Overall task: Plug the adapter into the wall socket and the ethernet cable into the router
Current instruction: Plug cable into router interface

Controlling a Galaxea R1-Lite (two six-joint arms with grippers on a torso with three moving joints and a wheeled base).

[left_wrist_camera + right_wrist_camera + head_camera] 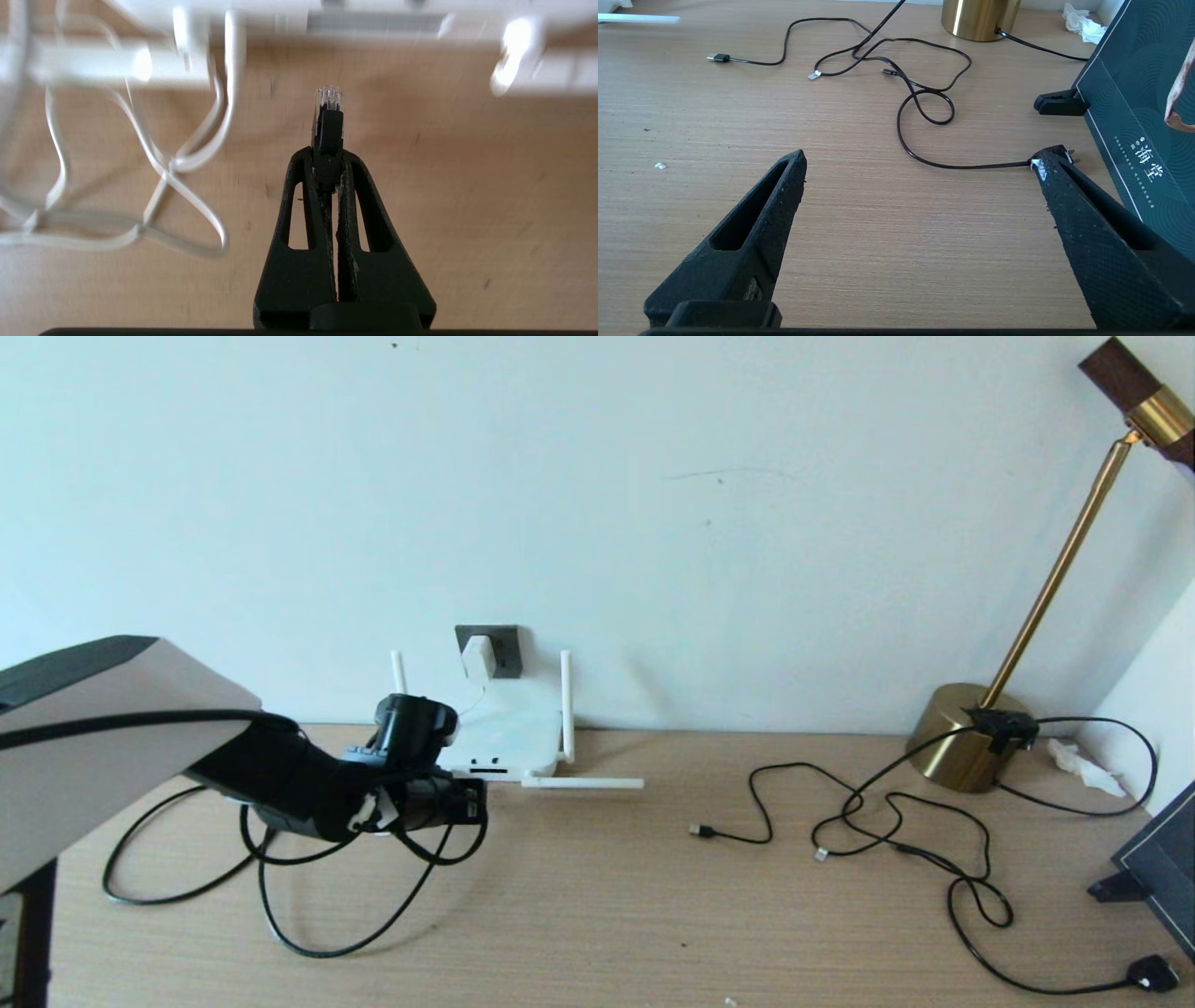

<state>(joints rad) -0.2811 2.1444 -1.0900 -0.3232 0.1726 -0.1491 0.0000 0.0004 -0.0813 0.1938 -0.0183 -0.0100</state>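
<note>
The white adapter [478,658] sits in the dark grey wall socket [504,651] on the back wall, its thin white cord [159,158] lying coiled on the table. Below them lies the white router [501,733], with one antenna flat on the table. My left gripper [471,800] is shut on the ethernet cable [327,953] just behind its connector [328,116]. The clear tip points at the router's front edge [373,25], a short gap away. The right gripper [920,158] hangs open over bare table, holding nothing; the head view does not show it.
Thin black cables [887,831] sprawl across the right half of the wooden table [597,915]. A black plug [1153,973] lies near the front right. A brass lamp base [962,737] stands at the back right, a dark box [1139,116] beside it.
</note>
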